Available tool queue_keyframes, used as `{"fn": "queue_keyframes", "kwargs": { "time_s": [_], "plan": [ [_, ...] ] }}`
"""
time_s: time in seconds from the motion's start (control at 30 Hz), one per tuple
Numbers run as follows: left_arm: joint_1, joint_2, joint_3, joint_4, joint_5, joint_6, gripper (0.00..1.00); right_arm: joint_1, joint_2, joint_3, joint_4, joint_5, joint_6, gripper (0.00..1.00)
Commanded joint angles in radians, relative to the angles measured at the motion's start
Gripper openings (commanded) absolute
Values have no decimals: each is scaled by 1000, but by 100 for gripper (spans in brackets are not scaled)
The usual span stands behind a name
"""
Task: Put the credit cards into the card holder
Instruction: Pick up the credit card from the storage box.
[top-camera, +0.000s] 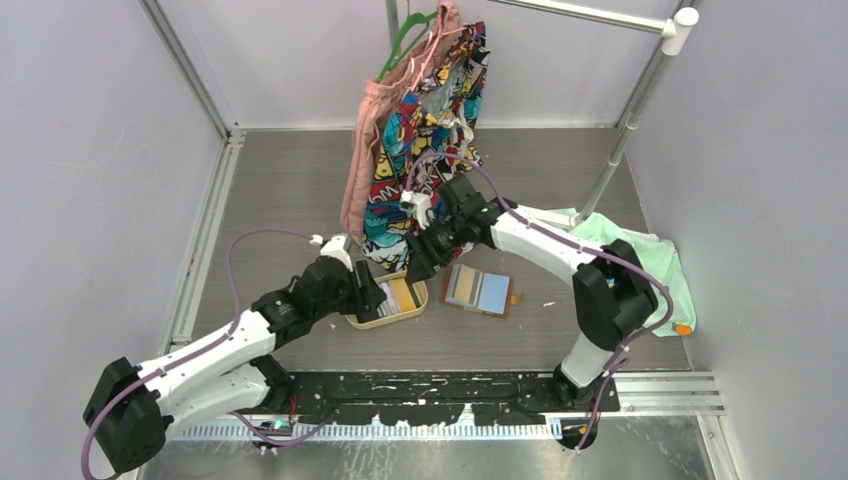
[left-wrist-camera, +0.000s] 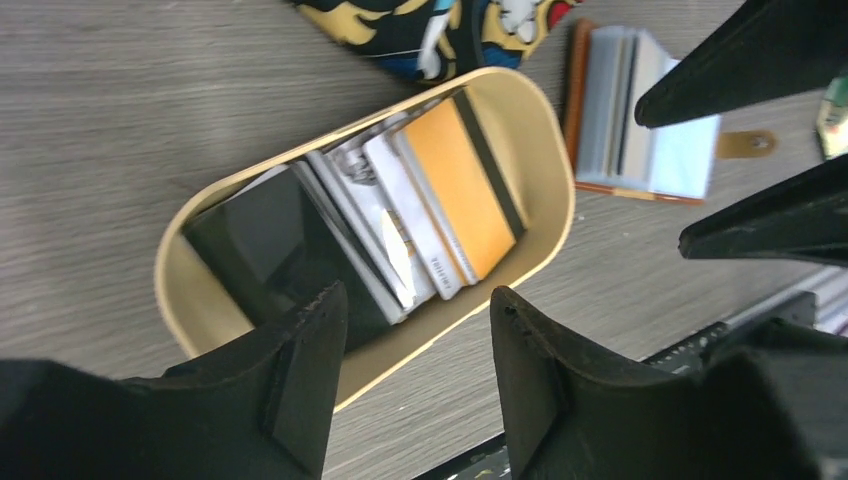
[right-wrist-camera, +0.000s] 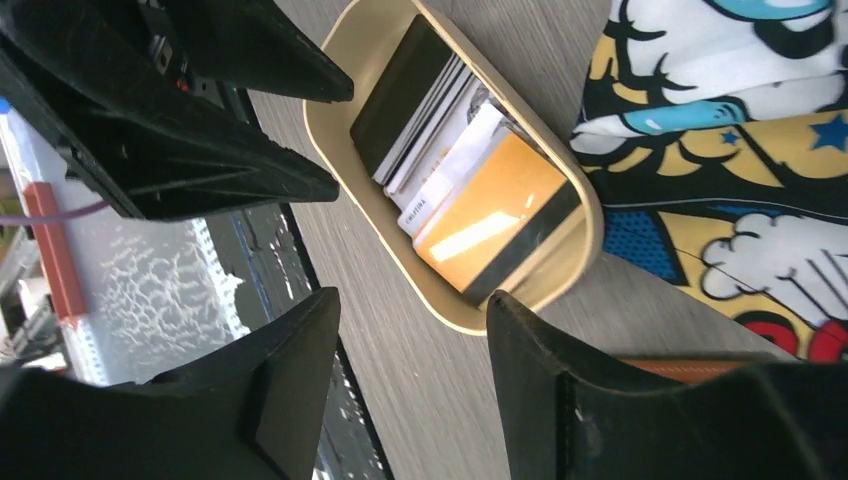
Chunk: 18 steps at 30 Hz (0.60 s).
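Black, striped white and yellow plastic credit cards (left-wrist-camera: 400, 215) lie in the oval light-wood tray (left-wrist-camera: 548, 150), centre frame, beneath the left gripper (left-wrist-camera: 418, 300) and right gripper (right-wrist-camera: 410, 305), both spread apart and empty. The tan leather card holder (top-camera: 480, 290) lies unfolded just right of the tray.

We see glossy plastic cards (left-wrist-camera: 440, 210) in a smooth, pale wooden tray (left-wrist-camera: 537, 130) on the matt, wood-grained table (left-wrist-camera: 120, 110); to its right, a tan leather holder (top-camera: 480, 290) with shiny pockets; farther off, printed cloth (top-camera: 430, 120).

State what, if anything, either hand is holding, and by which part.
Nothing. Left hand and right hand are open and empty above the cards in the tray.
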Motion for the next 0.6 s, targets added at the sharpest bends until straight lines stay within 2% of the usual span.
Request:
{"fn": "queue_keyframes", "kwargs": {
  "time_s": [0.0,0.13,0.27,0.43,0.57],
  "plan": [
    [3,-17,84,-147,-137,4,55,72,52,59,131,59,235,61],
    [2,-117,118,-314,-226,92,55,145,139,119,149,102,347,58],
    [2,-196,115,-431,-313,92,55,220,211,184,121,206,389,54],
    [4,-200,61,-428,-313,56,55,248,278,205,111,279,415,49],
    [3,-162,43,-383,-280,47,55,268,290,203,102,368,417,49]
  ]
}}
